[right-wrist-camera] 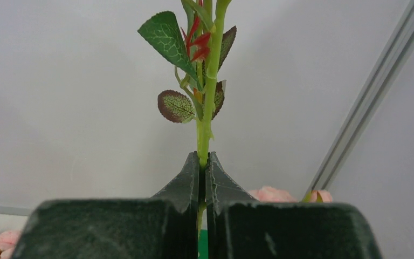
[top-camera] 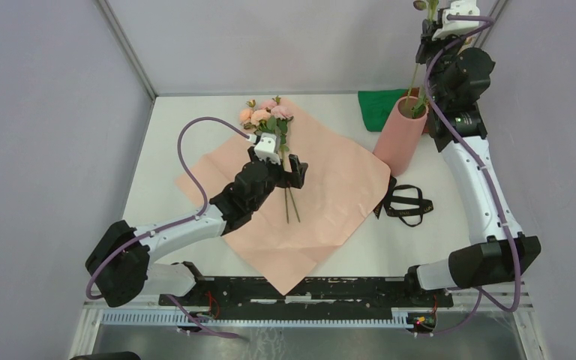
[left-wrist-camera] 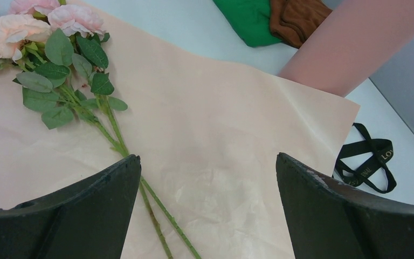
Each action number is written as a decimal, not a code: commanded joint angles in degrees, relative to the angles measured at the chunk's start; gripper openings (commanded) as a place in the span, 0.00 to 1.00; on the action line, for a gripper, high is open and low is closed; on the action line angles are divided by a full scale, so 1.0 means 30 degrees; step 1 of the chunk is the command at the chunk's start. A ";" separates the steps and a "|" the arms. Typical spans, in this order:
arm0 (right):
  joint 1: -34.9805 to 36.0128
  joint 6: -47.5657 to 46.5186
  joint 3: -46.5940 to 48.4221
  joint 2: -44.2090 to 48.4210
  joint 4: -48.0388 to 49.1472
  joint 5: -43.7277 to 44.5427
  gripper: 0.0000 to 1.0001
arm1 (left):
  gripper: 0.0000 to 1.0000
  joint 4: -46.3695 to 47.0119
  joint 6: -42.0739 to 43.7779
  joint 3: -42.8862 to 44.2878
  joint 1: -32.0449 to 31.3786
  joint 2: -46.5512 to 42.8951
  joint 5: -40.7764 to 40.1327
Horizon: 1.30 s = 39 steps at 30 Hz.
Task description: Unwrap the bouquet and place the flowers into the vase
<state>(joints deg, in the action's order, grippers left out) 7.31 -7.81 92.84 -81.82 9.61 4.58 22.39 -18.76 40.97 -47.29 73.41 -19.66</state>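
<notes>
Peach-pink wrapping paper is spread on the white bench, and the flowers are laid on it, with the left jaws held wide apart over their stems, probably for a pick. One stem is pinched upright by the right jaws above the salmon vase, seemingly to be lowered in. The bench is enclosed by grey walls.

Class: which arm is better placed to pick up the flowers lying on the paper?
Left. The left gripper hangs open over the flowers on the wrapping paper; the right gripper is shut on a stem above the vase.
</notes>
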 commanded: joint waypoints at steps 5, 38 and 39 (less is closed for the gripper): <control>-0.0666 0.1330 -0.5480 0.2021 0.2177 -0.0828 0.00 | 1.00 0.0355 0.0333 0.0669 -0.0013 -0.0035 -0.0829; -0.0070 0.4876 -1.3258 0.8033 0.5575 -0.5462 0.63 | 0.99 -1.6583 -0.8647 1.2137 0.1533 0.6563 -0.5152; 0.0023 0.4872 -1.3362 0.8104 0.5668 -0.5559 0.64 | 0.99 -1.6489 -0.8920 1.2012 0.1851 0.6810 -0.4548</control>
<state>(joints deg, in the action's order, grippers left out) 6.33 5.19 53.74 -59.27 23.31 -9.96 -20.78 -36.82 76.84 -45.17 91.48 -36.71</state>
